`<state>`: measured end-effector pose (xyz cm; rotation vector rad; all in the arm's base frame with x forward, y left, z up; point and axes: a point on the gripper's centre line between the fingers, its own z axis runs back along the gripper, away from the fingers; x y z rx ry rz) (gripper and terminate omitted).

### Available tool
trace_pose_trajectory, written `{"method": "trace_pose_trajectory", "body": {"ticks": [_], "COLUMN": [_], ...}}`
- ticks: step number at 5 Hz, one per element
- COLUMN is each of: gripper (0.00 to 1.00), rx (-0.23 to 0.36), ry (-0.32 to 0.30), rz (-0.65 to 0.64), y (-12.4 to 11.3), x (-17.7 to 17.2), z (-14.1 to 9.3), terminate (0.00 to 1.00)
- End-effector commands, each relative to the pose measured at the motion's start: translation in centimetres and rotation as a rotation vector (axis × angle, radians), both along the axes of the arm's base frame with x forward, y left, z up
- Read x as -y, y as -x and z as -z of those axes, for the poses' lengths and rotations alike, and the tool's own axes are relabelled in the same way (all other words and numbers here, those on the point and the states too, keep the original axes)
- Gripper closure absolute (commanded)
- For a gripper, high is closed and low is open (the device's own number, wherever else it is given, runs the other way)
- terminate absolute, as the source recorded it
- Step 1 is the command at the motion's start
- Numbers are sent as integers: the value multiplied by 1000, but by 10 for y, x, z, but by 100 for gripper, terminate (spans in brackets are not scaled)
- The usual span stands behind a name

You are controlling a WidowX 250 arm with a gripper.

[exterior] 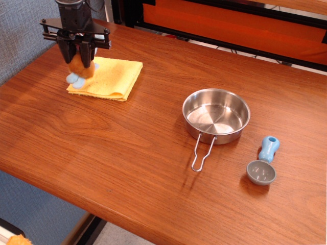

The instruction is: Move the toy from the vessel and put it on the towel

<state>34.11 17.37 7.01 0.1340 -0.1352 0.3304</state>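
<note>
I've got the claw up at the far left of the table, its two dark fingers pointing down and pinched onto the toy. The fuzzy orange-brown belly is squeezed between them, and the light blue feet dangle out below, right at the left edge of the towel. I can't tell from here whether those feet are touching the cloth or hanging just above it. The head is tucked up inside the claw, so I see hardly any of it.

The towel lies flat, a folded yellow square, with its near-right corner pointing toward the middle of the table. The toy sits over its left part, not its centre.

Over to the right, well apart from all that, the vessel rests on the wood. I'm looking straight into it and its shiny bottom is bare, just reflections. Its wire loop handle is folded out flat and points toward the near edge.

Further right and a bit nearer, there's the small grey scoop, bowl toward me, blue handle pointing away. It is near the vessel but not touching it.

Beyond the far edge of the table I see an orange panel with black framing.
</note>
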Motion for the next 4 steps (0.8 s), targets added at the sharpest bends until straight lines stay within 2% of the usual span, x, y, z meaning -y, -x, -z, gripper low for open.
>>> {"method": "trace_pose_trajectory", "body": {"ticks": [1, 2, 4], "gripper": [100, 0, 0], "rx": [43, 35, 71], "ry": [-27, -28, -42], "rz": [13, -15, 4], "y": [-18, -20, -14], "x": [2, 5, 5], "z": [-8, -6, -25], "terminate": [0, 0, 0]}}
